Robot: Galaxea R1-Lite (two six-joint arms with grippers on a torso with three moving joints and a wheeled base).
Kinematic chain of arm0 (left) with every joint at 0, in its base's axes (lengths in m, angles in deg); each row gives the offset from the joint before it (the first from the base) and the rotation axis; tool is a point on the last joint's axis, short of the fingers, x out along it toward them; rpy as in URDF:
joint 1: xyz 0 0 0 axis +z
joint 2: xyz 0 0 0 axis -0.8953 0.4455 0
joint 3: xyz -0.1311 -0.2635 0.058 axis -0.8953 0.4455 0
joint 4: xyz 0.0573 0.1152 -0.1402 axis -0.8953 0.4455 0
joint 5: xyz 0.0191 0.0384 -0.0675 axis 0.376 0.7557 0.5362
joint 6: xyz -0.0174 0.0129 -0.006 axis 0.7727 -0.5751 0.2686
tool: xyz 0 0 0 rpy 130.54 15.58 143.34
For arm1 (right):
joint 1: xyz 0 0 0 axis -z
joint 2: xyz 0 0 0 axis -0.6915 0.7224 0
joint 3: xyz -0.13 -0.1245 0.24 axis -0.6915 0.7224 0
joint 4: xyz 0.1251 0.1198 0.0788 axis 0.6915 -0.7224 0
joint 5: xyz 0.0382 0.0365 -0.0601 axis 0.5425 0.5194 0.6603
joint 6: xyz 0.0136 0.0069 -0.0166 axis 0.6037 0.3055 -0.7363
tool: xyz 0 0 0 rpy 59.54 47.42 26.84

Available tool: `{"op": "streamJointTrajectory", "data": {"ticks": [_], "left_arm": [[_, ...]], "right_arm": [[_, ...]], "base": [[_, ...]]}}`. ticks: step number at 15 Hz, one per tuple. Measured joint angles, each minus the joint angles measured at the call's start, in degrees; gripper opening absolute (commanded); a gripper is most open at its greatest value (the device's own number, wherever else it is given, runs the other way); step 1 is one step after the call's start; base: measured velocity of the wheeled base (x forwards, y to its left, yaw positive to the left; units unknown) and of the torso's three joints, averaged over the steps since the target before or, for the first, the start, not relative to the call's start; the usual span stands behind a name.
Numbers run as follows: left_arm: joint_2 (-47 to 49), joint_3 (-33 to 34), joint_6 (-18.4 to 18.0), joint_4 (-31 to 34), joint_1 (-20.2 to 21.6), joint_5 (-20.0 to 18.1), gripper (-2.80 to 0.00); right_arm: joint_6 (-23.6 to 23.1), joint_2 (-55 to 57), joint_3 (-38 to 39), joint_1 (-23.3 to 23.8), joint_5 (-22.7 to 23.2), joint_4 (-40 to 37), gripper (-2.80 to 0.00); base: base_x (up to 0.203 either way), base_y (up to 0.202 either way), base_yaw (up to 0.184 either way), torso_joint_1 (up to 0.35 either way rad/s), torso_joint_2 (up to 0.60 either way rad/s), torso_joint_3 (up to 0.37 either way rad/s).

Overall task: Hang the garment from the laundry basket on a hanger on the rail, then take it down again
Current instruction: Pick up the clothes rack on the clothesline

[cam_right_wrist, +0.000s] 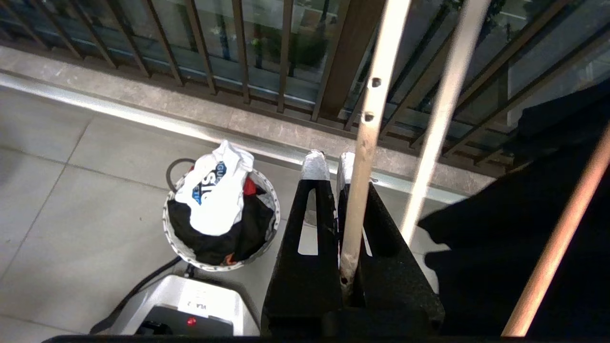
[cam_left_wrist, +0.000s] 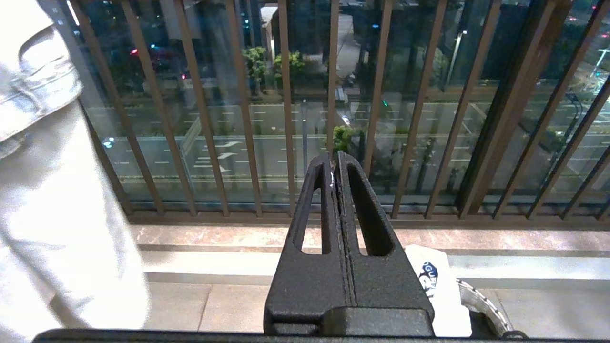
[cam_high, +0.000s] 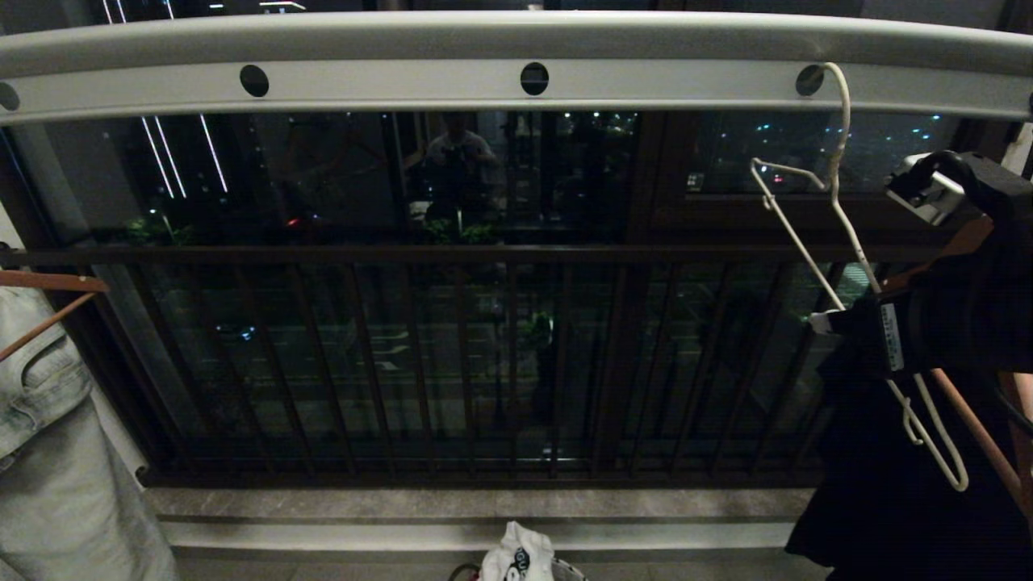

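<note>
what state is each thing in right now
hanger: hooked in a hole of the rail, tilted, bare
right gripper: jaws shut on the hanger's arm
left gripper: jaws shut, empty, away from the work
T-shirt: crumpled on top in the basket
black garment: hanging at the right

Open air under the long pale grey holed rail (cam_high: 387, 85); a dark hanging garment (cam_high: 880, 484) crowds my right.
</note>
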Motion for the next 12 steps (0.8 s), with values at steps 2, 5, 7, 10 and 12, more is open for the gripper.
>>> {"op": "streamJointTrajectory", "data": {"ticks": [2,5,7,10,12], "left_arm": [[0.00,0.00,0.02,0.02,0.00,0.01,-2.80],[0.00,0.00,0.02,0.01,-0.02,0.01,-2.80],[0.00,0.00,0.02,0.00,-0.02,0.02,-2.80],[0.00,0.00,0.02,0.00,-0.02,0.00,-2.80],[0.00,0.00,0.01,0.02,-0.02,0.02,-2.80]], "right_arm": [[-0.27,-0.58,0.23,-0.29,0.07,0.00,-2.80],[-1.91,-1.56,0.75,-0.51,0.58,0.05,-2.80],[-2.06,-2.25,0.89,-0.74,0.85,0.07,-2.80],[-3.65,-3.57,0.92,-1.01,1.01,0.07,-2.80],[-4.02,-4.59,0.94,-1.21,1.04,0.05,-2.80]], "base": [[0.000,0.000,0.000,0.000,0.00,0.000],[0.000,0.000,0.000,0.000,0.00,0.000],[0.000,0.000,0.000,0.000,0.00,0.000],[0.000,0.000,0.000,0.000,0.00,0.000],[0.000,0.000,0.000,0.000,0.00,0.000]]}}
